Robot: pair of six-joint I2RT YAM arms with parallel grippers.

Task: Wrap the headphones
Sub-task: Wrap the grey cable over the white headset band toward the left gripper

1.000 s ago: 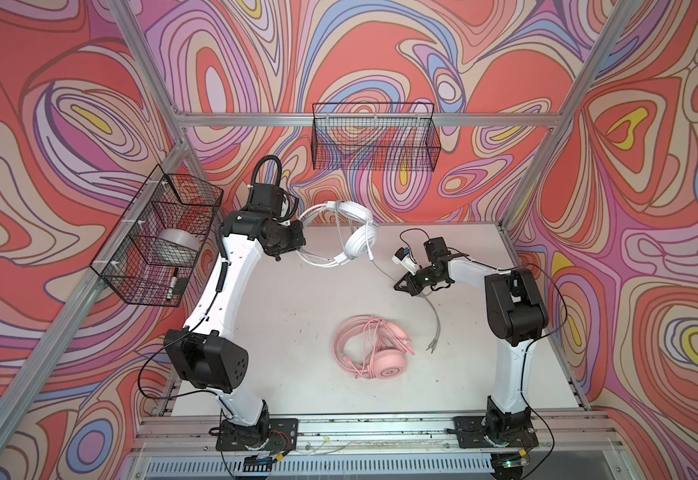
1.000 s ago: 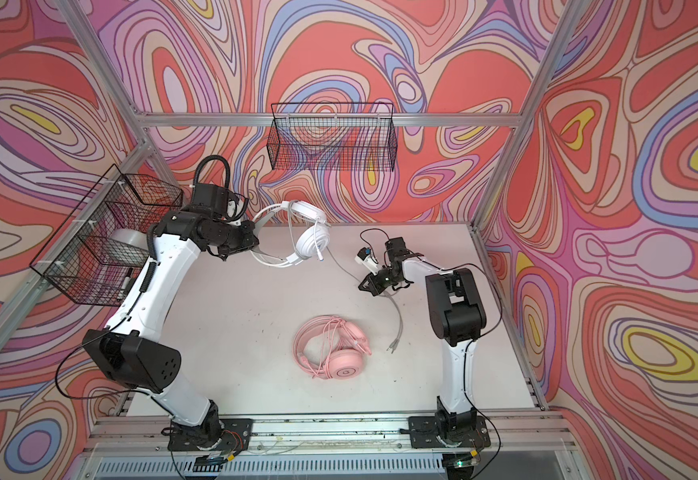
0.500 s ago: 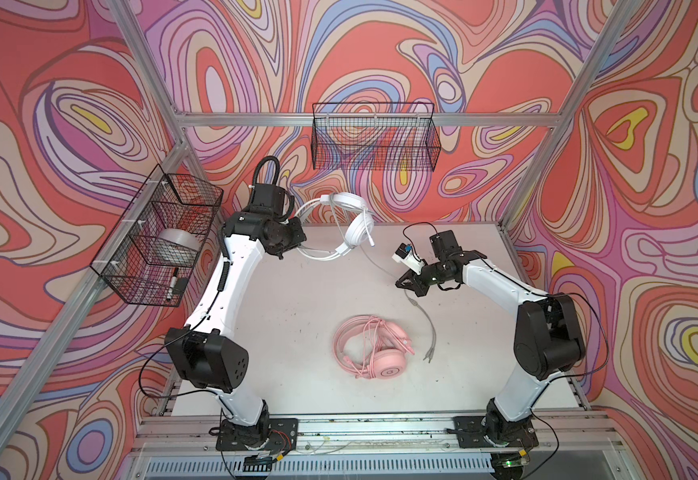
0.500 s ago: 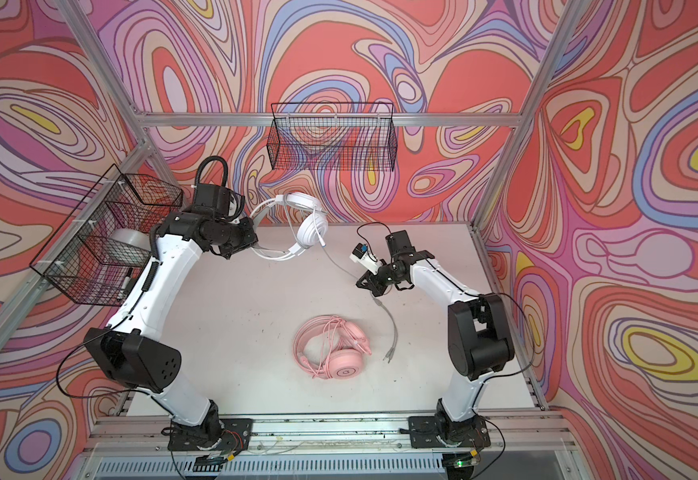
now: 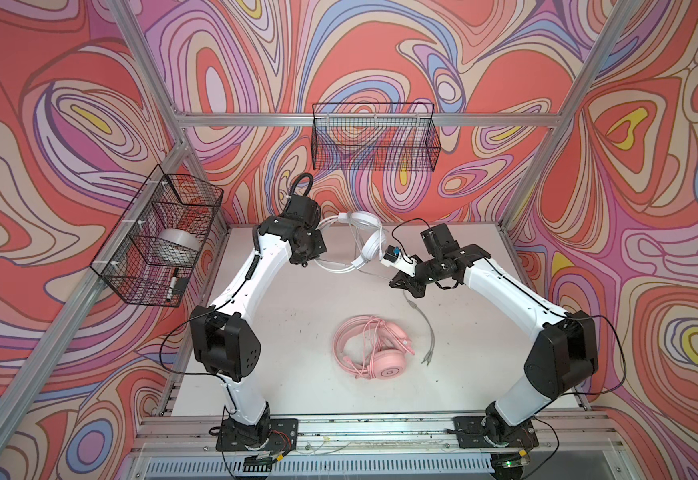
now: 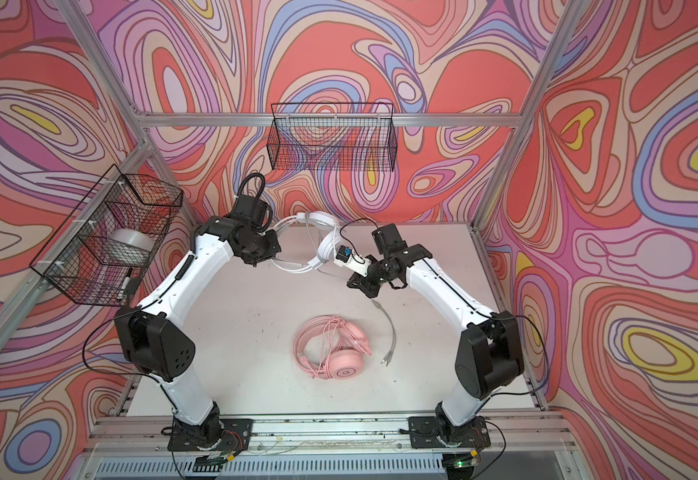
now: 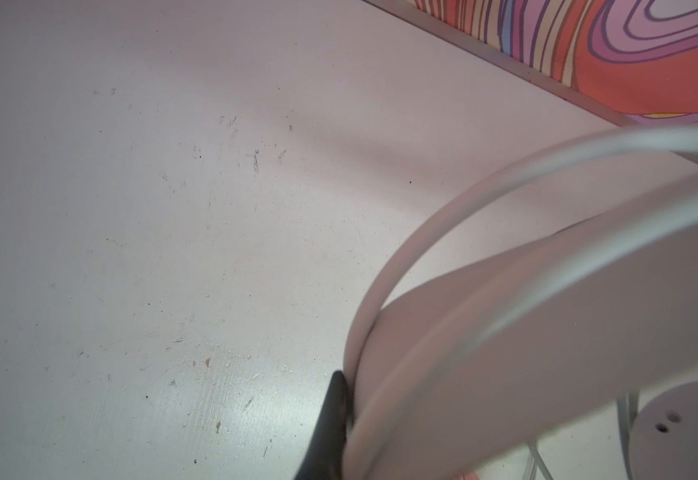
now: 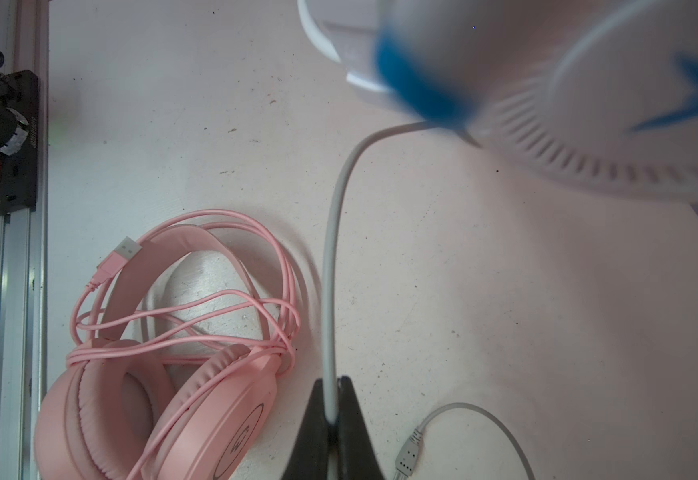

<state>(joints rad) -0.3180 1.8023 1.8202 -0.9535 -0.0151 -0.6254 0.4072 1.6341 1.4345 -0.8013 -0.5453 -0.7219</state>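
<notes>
The white headphones hang above the back of the table. My left gripper is shut on their headband; one dark finger shows against the band and the other is hidden behind it. My right gripper is shut on their grey-white cable, which runs in a slack bend to the blurred white earcup. The cable's loose end trails down to the table. The pink headphones lie on the table, with their pink cable looped over them.
A wire basket on the left wall holds a tape roll. Another wire basket hangs on the back wall. The white table ends at an aluminium rail in front. The cable's connector lies on the table, below my right gripper and nearer the front.
The right arm's elbow has swung out to the right and toward the front, with its gripper still on the cable. The white headphones have turned slightly in the left gripper.
</notes>
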